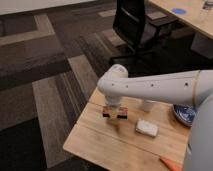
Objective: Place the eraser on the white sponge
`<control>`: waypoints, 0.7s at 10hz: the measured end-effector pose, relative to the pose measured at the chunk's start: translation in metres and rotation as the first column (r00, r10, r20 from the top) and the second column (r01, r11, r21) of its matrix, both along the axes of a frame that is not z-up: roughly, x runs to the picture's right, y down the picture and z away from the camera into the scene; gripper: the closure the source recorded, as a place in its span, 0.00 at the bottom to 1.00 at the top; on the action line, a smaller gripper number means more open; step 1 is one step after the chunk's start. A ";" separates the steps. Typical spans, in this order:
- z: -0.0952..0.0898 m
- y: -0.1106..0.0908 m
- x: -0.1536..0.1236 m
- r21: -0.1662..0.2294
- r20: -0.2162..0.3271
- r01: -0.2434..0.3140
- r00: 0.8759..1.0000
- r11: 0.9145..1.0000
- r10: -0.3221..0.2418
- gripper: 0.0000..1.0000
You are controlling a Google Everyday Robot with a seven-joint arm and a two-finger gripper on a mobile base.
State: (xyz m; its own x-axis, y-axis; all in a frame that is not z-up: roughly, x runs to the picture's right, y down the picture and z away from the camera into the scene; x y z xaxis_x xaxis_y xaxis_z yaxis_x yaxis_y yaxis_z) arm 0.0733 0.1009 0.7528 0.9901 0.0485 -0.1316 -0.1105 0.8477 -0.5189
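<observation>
My gripper (115,114) hangs from the white arm over the left-middle of the small wooden table (95,142). It is shut on the eraser (115,113), a dark block with reddish-brown edges, and holds it well above the tabletop, with a shadow beneath it. The white sponge (146,128), a flat rounded pad, lies on the table a short way to the right of the gripper and slightly nearer to me, apart from the eraser.
An upright white cup (147,105) stands behind the sponge. A blue-patterned bowl (185,114) sits at the right, partly hidden by my arm. An orange pointed thing (171,163) lies at the front right edge. A black office chair (134,25) stands beyond the table.
</observation>
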 end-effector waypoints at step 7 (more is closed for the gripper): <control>-0.015 0.025 0.101 0.015 -0.092 -0.052 0.994 0.999 0.053 1.00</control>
State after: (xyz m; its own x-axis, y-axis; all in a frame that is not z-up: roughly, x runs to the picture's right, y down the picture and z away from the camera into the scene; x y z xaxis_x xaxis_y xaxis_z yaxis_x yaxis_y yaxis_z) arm 0.1745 0.1258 0.7374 0.9698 0.1026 -0.2213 -0.2022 0.8455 -0.4942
